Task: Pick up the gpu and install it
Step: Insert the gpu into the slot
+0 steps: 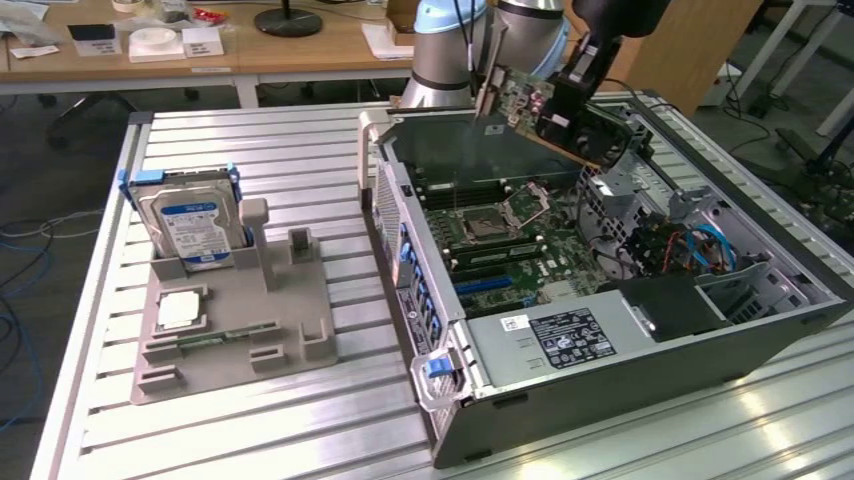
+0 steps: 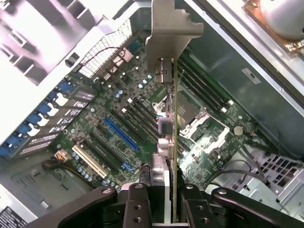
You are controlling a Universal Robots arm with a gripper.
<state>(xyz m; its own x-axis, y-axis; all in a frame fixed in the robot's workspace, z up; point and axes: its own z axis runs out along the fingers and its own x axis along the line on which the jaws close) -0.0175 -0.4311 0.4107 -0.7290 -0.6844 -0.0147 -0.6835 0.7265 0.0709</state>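
The gpu is held in the air above the open computer case, which is laid on its side on the table. In the exterior view the card is seen tilted, over the far part of the case and not touching anything inside it. The hand is pinching the gpu near its middle.

In the wrist view the card is seen edge-on as a thin line. It is clamped between the two black fingers, and its metal bracket is at the end far from the hand. Under the card the motherboard is seen well apart from it, with a long blue slot and the processor socket. The edge of the card is not seated in any slot.

On the exterior view's left, a grey holder is placed on the table beside the case. A hard drive with a blue-white label is standing upright in it, and a small green memory stick is lying in its near part. A power supply with a label is mounted at the near end of the case.
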